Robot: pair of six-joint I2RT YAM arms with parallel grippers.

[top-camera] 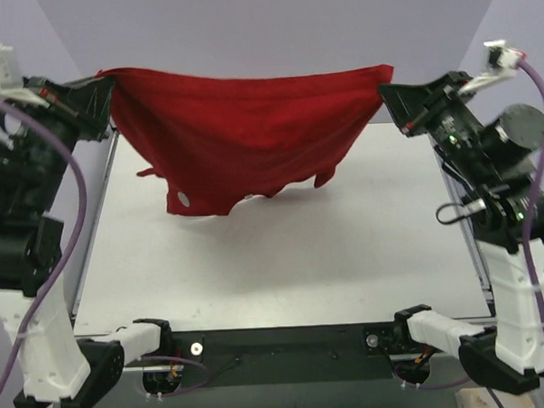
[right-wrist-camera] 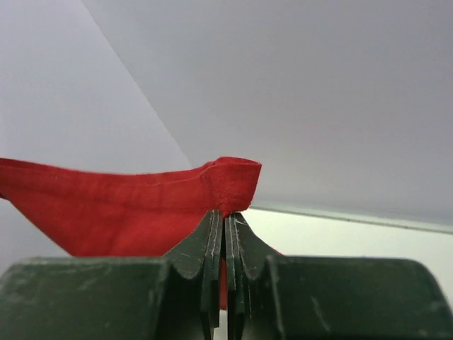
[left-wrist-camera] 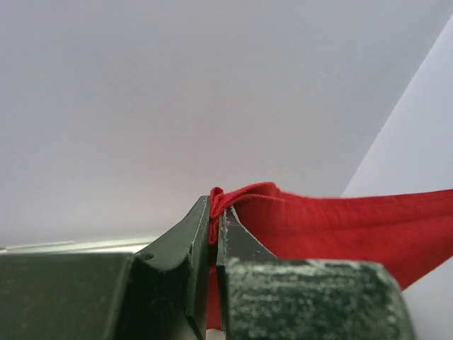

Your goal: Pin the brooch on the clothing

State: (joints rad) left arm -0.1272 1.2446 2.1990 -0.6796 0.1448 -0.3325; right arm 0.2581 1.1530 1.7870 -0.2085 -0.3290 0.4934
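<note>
The red T-shirt (top-camera: 250,124) hangs stretched in the air between my two grippers, above the far half of the table. My left gripper (top-camera: 111,80) is shut on its left top corner, and the pinched red fabric shows between the jaws in the left wrist view (left-wrist-camera: 214,212). My right gripper (top-camera: 386,83) is shut on the right top corner, where a folded hem (right-wrist-camera: 230,180) sticks out above the closed jaws (right-wrist-camera: 226,216). A small round pale disc, seemingly the brooch (top-camera: 183,199), sits on the shirt's low hanging part at the left. A white speck (top-camera: 247,198) shows at the bottom edge.
The white table top (top-camera: 283,258) lies under the shirt, with a dark strip along its near edge (top-camera: 278,339). The arm bases stand at the near corners. Pale walls close off the back and sides.
</note>
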